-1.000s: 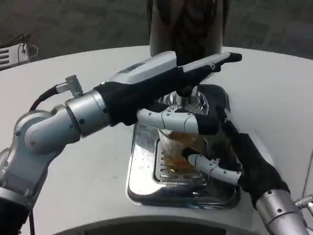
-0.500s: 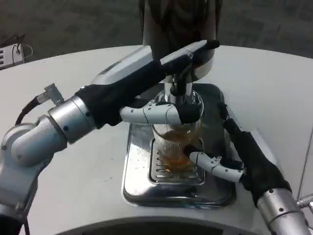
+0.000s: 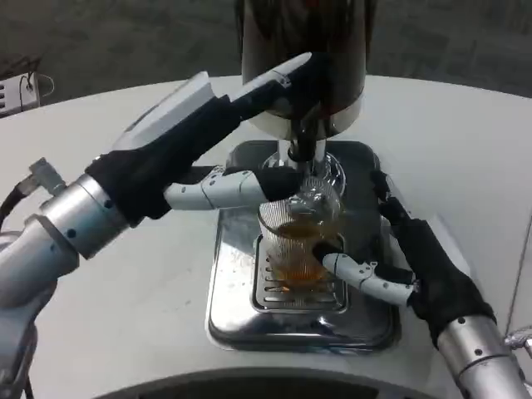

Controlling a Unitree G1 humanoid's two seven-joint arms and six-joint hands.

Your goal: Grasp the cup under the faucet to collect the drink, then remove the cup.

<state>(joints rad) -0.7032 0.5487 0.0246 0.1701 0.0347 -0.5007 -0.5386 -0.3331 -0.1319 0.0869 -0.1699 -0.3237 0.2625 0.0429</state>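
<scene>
The thumb of the open right hand (image 3: 420,266) reached the lower part of the cup (image 3: 299,241), touching its ribbed wall from the 4 o'clock side, but that hand did not grip the cup. Amber drink filled the cup's lower half. The cup stood upright on the slotted grate of the steel drip tray (image 3: 224,312), directly under the faucet (image 3: 301,148) of the dark dispenser (image 3: 332,50) at 12 o'clock. The left hand (image 3: 204,137) reached in from 9 o'clock, its upper fingers (image 3: 274,83) laid against the dispenser just above the faucet, while one lower finger (image 3: 229,187) stretched toward the cup's rim. Whether that hand actually clasped anything I could not tell. The tray sat on the white bench (image 3: 125,316), and a small white device (image 3: 21,90) lay far off at 10 o'clock.
</scene>
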